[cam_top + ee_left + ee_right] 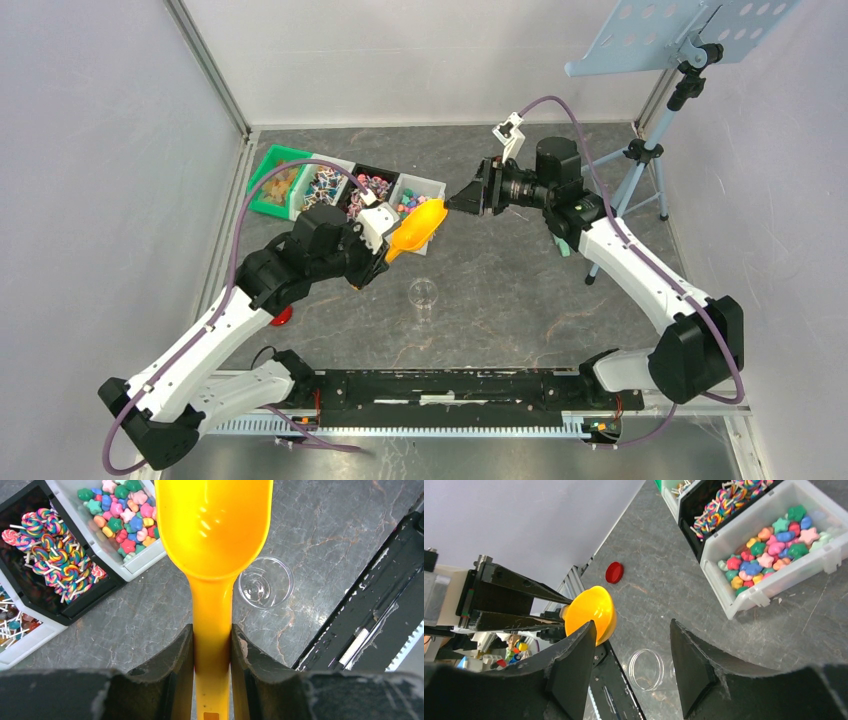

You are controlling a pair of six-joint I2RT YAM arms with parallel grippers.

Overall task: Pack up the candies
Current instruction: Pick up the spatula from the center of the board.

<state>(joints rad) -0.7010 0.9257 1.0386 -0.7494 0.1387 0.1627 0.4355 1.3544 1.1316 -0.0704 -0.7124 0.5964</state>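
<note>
Gripping the orange scoop (212, 525), the left tool (212, 640) hangs near the candies (122, 517) while the right tool (632, 632) gapes empty

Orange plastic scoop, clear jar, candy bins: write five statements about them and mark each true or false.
1. The left fingers clamp the handle of the orange plastic scoop. True.
2. The scoop's bowl is full. False: it is empty.
3. The red round lid sits on the clear round jar. False: the lid lies on the table, apart from the open jar.
4. The right fingers stand apart with nothing between them. True.
5. The small star-shaped multicoloured candies lie in the black bin. False: they lie in a white plastic bin; the black bin holds swirl lollipops.
</note>
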